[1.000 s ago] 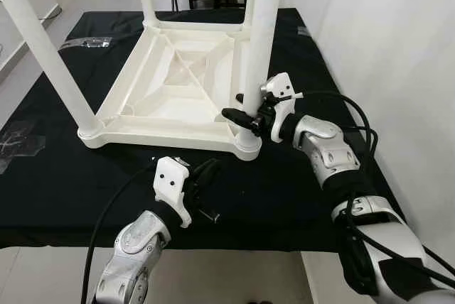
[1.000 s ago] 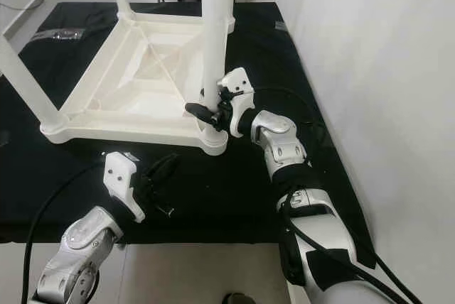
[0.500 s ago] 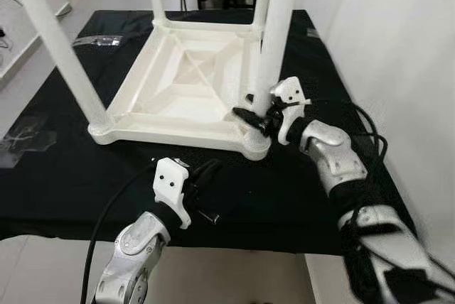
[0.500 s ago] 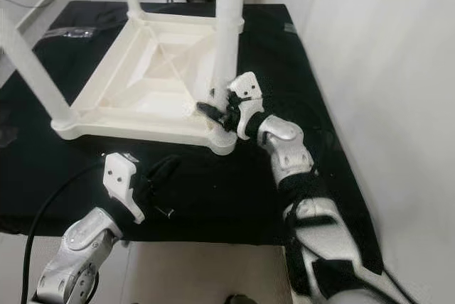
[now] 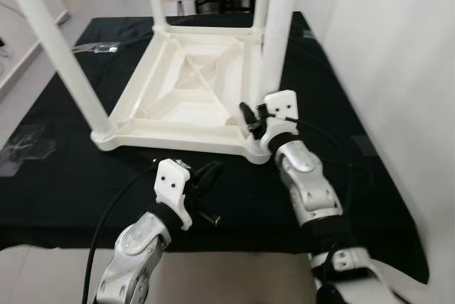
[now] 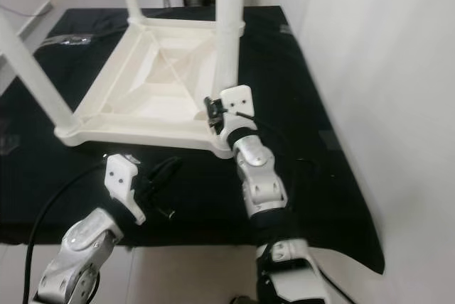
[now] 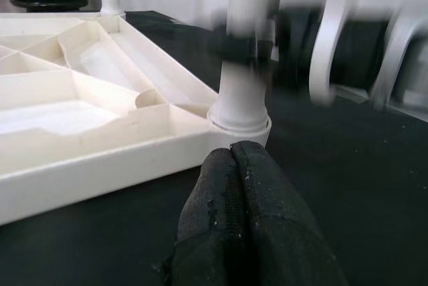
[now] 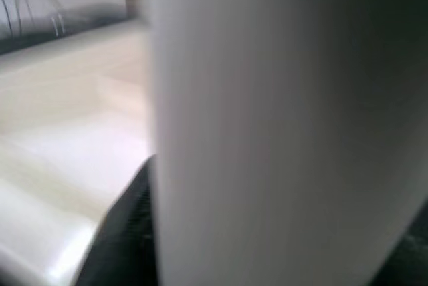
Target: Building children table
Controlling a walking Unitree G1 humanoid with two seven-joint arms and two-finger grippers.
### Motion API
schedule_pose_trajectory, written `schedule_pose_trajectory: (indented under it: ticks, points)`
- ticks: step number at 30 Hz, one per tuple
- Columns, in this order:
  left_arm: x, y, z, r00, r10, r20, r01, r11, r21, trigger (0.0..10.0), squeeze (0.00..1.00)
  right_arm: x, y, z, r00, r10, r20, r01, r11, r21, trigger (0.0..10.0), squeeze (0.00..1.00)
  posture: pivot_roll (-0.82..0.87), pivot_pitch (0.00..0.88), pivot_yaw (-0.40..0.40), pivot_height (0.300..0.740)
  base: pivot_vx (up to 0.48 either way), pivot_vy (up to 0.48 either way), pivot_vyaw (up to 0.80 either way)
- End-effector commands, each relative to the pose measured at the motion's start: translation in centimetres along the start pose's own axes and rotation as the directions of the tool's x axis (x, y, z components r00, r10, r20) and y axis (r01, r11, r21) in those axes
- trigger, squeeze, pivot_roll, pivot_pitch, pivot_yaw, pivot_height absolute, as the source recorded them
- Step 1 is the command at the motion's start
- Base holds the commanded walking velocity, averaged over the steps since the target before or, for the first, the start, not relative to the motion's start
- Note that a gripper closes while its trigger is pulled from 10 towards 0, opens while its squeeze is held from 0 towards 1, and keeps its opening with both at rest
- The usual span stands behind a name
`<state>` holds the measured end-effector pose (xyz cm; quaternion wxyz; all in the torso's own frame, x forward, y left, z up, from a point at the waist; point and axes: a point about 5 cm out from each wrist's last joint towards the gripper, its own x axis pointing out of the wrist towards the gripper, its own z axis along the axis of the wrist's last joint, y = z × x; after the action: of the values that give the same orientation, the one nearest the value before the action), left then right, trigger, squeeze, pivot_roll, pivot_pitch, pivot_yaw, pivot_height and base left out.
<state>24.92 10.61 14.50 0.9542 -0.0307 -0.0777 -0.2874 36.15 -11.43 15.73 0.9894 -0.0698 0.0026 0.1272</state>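
Children's table [image 5: 186, 98] upturned on black cloth [image 5: 64, 169]; right pincer [image 5: 254, 118] grips leg [image 5: 279, 27]; left pincer [image 5: 206, 176] closed.

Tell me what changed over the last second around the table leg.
The right tool swung from reaching at the near right leg sideways to meeting it from the front, its forearm now pointing away from the robot; it is pressed close against the leg's base, grip not visible. The left tool stayed shut above the black cloth. The upside-down white table looks unmoved, allowing for camera shift.
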Motion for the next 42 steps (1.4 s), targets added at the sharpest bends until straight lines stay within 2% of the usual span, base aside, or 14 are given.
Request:
schedule_pose_trajectory:
  ticks: [1, 4, 5, 11, 18, 19, 20, 21, 28, 34, 37, 39, 40, 42]
  points:
    - [-0.2, 0.2, -0.4, 1.000, 0.007, -0.025, -0.007, 1.000, -0.005, 10.0, 0.00, -0.1, 0.1, -1.0, 0.999, 0.025, -0.040, -0.025, 0.999, 0.023, 10.0, 1.00, 0.04, 0.146, -0.017, 0.740, 0.000, 0.000, 0.00]
    - [-0.2, 0.2, -0.3, 1.000, 0.006, -0.025, -0.006, 1.000, -0.008, 10.0, 0.00, 0.3, 0.0, 0.7, 0.994, 0.109, 0.032, -0.110, 0.993, 0.039, 10.0, 1.00, 0.04, 0.150, -0.012, 0.740, 0.000, 0.000, 0.00]
    - [-0.1, 0.2, -0.3, 1.000, 0.004, -0.025, -0.004, 1.000, -0.009, 10.0, 0.00, 0.3, 0.2, 1.8, 0.979, 0.196, 0.063, -0.197, 0.980, 0.022, 10.0, 0.00, 0.04, 0.149, -0.013, 0.740, 0.000, 0.000, 0.00]
    - [0.0, 0.1, -0.3, 1.000, 0.003, -0.024, -0.003, 1.000, -0.010, 10.0, 0.00, 0.7, 0.0, 4.6, 0.869, 0.481, 0.119, -0.477, 0.877, -0.059, 10.0, 0.00, 0.04, 0.147, -0.015, 0.740, 0.000, 0.000, 0.00]
    - [0.0, 0.1, -0.4, 1.000, 0.003, -0.023, -0.004, 1.000, -0.012, 10.0, 0.00, 1.2, -0.1, 4.6, 0.745, 0.663, 0.071, -0.658, 0.748, -0.087, 10.0, 0.00, 0.05, 0.145, -0.018, 0.740, 0.000, 0.000, 0.00]
    - [-0.1, 0.1, -0.4, 1.000, 0.004, -0.024, -0.004, 1.000, -0.012, 10.0, 0.00, 1.4, -0.3, 4.9, 0.739, 0.669, 0.079, -0.664, 0.743, -0.078, 4.0, 0.00, 0.05, 0.144, -0.019, 0.740, 0.000, 0.000, 0.00]
    - [-0.1, 0.1, -0.4, 1.000, 0.004, -0.024, -0.004, 1.000, -0.012, 10.0, 0.00, 1.5, -0.4, 5.1, 0.737, 0.671, 0.085, -0.667, 0.741, -0.072, 4.0, 0.00, 0.05, 0.144, -0.019, 0.740, 0.000, 0.000, 0.00]
    - [-0.1, 0.0, -0.4, 1.000, 0.004, -0.024, -0.004, 1.000, -0.011, 10.0, 0.00, 1.7, -0.6, 5.3, 0.739, 0.667, 0.094, -0.665, 0.745, -0.057, 0.0, 0.00, 0.05, 0.146, -0.020, 0.740, 0.000, 0.000, 0.00]
    - [-0.1, 0.0, -0.3, 1.000, 0.004, -0.024, -0.005, 1.000, -0.011, 10.0, 0.00, 2.0, -1.2, 5.1, 0.749, 0.657, 0.083, -0.657, 0.753, -0.031, 0.0, 0.00, 0.06, 0.147, -0.021, 0.740, 0.000, 0.000, 0.00]
    - [-0.1, -0.1, -0.3, 1.000, 0.005, -0.022, -0.005, 1.000, -0.011, 10.0, 0.00, 1.9, -2.4, 3.9, 0.800, 0.598, 0.053, -0.597, 0.802, -0.031, 0.0, 0.00, 0.05, 0.154, -0.027, 0.740, 0.000, 0.000, 0.00]
    - [-0.2, 0.0, -0.2, 1.000, 0.007, -0.021, -0.007, 1.000, -0.011, 10.0, 0.00, 1.6, -3.8, 2.4, 0.904, 0.428, 0.010, -0.428, 0.904, -0.006, 0.0, 0.00, 0.04, 0.158, -0.027, 0.740, 0.000, 0.000, 0.00]
    - [-0.2, 0.0, -0.2, 1.000, 0.007, -0.021, -0.007, 1.000, -0.011, 10.0, 0.00, 1.6, -3.8, 2.4, 0.904, 0.428, 0.010, -0.428, 0.904, -0.006, 0.0, 0.00, 0.04, 0.158, -0.027, 0.740, 0.000, 0.000, 0.00]
    - [-0.2, 0.0, -0.2, 1.000, 0.007, -0.020, -0.007, 1.000, -0.011, 10.0, 0.00, 1.3, -4.1, 0.5, 0.970, 0.235, -0.063, -0.232, 0.971, 0.053, 0.0, 0.00, 0.03, 0.156, -0.040, 0.740, 0.000, 0.000, 0.00]
    - [-0.2, 0.1, -0.2, 1.000, 0.008, -0.019, -0.008, 1.000, -0.008, 10.0, 0.00, -1.3, 0.3, -2.8, 0.985, 0.106, -0.137, -0.086, 0.986, 0.144, 0.0, 0.00, 0.04, 0.166, -0.021, 0.740, 0.000, 0.000, 0.00]
